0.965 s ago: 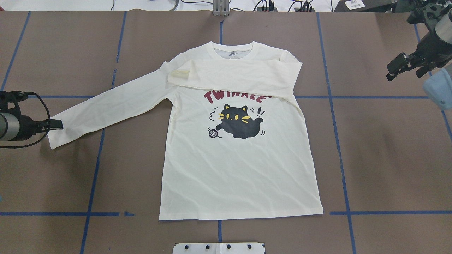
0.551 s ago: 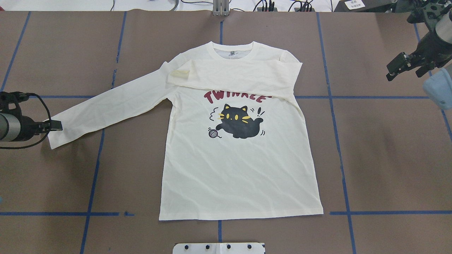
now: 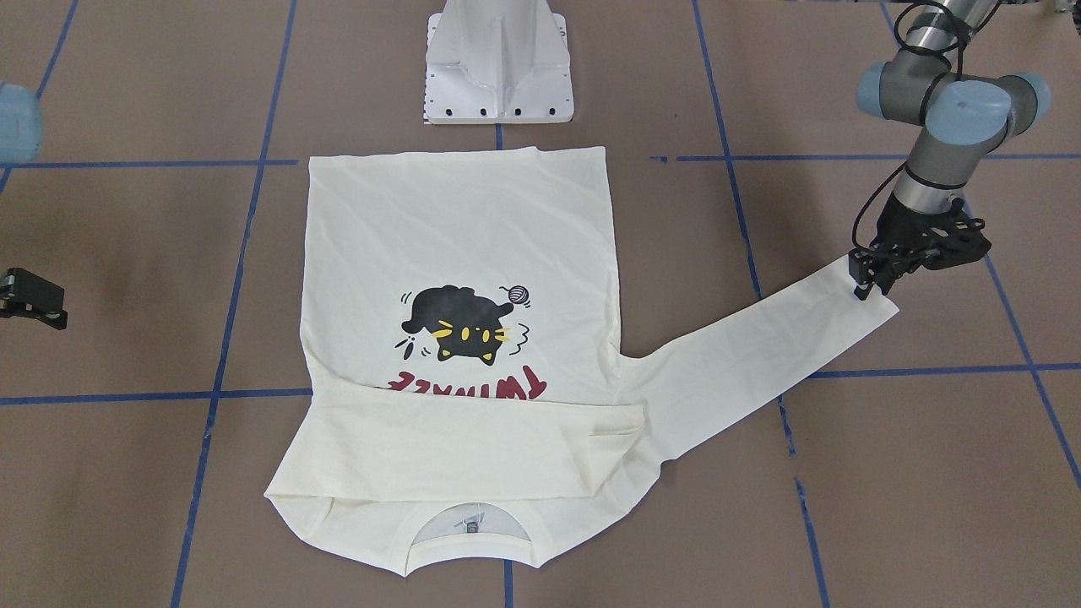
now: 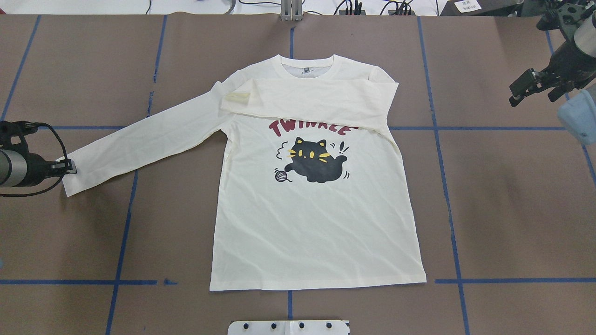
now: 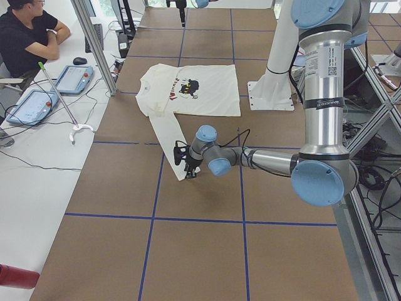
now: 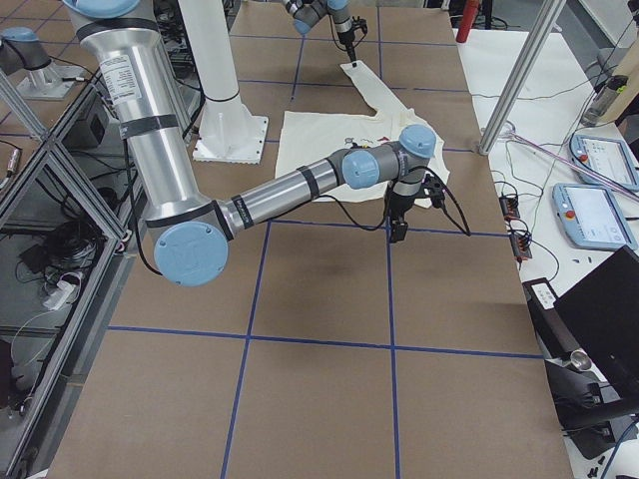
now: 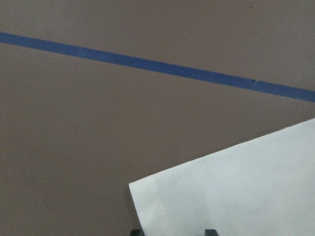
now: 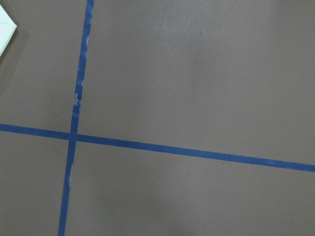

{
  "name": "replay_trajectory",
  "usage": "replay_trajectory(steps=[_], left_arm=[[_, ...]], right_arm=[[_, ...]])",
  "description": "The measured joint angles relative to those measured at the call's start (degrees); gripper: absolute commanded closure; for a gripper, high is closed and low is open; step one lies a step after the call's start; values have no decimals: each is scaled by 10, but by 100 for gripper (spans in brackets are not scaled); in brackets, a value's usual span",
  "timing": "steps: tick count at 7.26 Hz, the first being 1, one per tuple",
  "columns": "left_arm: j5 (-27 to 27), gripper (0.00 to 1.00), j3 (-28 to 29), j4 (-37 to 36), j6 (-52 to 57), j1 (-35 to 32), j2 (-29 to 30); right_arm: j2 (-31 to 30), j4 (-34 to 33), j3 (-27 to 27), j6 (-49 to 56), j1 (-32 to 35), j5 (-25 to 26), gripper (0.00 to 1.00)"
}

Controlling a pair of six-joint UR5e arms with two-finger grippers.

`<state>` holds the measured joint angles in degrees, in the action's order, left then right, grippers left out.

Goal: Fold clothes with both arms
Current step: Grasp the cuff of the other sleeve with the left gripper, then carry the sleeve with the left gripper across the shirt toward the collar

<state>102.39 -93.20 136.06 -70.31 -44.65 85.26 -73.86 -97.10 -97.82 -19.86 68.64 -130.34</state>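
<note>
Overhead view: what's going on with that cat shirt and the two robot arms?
A cream long-sleeved T-shirt with a black cat print lies flat, print up, on the brown table, partway through being folded. One sleeve is already folded across the chest. The other sleeve lies stretched out sideways, and the black left gripper is at its cuff, jaws apart, not yet closed. The right gripper hangs over bare table, away from the shirt.
</note>
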Motion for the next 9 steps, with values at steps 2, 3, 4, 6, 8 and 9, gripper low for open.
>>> replay_trajectory(steps=[2, 3, 4, 6, 8, 9], left_arm=[[1, 100, -2, 0, -1, 0, 0], [2, 100, -4, -1, 0, 0, 0], [3, 100, -9, -2, 0, 0, 0], [10, 100, -50, -49, 3, -1, 4], [16, 100, -109, -176, 8, -3, 54], [15, 100, -117, -243, 9, -6, 107]], right_arm=[[0, 0, 0, 0, 0, 1, 0], [0, 0, 1, 0, 0, 1, 0], [0, 0, 1, 0, 1, 1, 0], [-4, 0, 0, 2, 6, 0, 0], [-33, 1, -16, 4, 16, 1, 0], [-48, 1, -26, 4, 21, 2, 0]])
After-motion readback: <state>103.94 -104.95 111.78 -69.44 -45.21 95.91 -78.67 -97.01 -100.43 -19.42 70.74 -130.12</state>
